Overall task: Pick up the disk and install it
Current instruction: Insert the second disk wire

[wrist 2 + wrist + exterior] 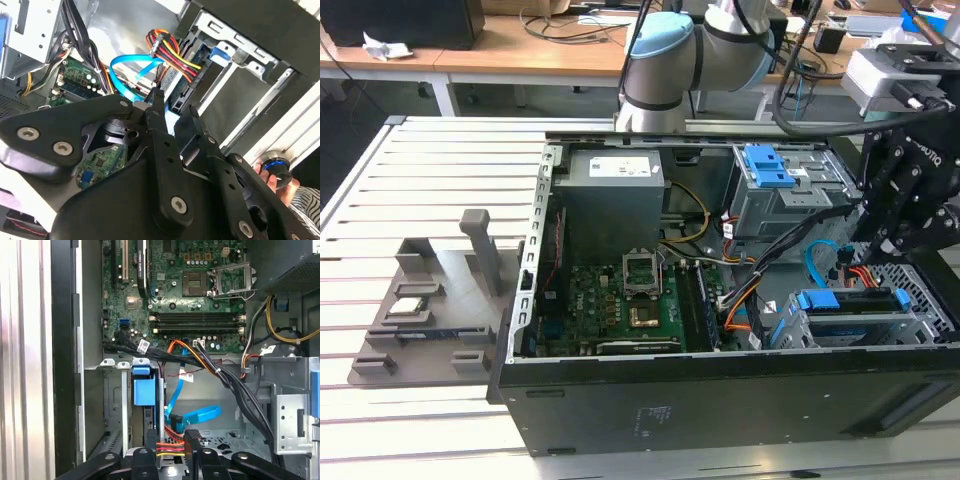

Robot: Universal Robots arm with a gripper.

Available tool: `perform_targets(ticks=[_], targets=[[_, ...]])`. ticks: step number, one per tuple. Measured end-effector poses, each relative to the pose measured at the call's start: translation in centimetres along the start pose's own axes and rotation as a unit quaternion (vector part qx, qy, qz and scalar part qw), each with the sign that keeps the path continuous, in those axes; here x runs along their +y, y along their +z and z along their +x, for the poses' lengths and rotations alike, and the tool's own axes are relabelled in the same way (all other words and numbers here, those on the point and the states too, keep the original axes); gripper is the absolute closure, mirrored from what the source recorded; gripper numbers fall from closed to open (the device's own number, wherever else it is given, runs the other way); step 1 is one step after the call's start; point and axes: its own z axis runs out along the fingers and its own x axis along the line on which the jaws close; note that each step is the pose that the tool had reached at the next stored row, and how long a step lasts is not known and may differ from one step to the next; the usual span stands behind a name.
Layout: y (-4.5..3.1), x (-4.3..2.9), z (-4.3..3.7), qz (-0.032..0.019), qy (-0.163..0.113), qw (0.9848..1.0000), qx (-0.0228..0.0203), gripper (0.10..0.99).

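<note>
We see our black gripper [898, 240] hanging just above the metal drive cage [930, 325] at the case's front corner, jaws slightly apart and empty, while the blue-framed silver disk [853, 300] sits upright in that cage directly below, long axis along the slot.

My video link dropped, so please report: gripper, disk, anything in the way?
Gripper open, over drive cage. Disk sits in cage, not held. Red-yellow cables close to gripper.
</note>
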Motion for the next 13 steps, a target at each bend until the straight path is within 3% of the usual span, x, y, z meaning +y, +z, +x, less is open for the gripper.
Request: perform_targets(ticks=[2, 7, 10, 13], targets=[[0.84, 1.18, 0.01, 0.0, -0.001, 1.0, 0.0, 0.725], [1.08, 1.25, 0.01, 0.0001, -0.004, 1.0, 0.0, 0.741], [1.08, 1.25, 0.01, 0.0001, -0.004, 1.0, 0.0, 0.925], [1.08, 1.25, 0.03, 0.0001, -0.004, 1.0, 0.0, 0.925]])
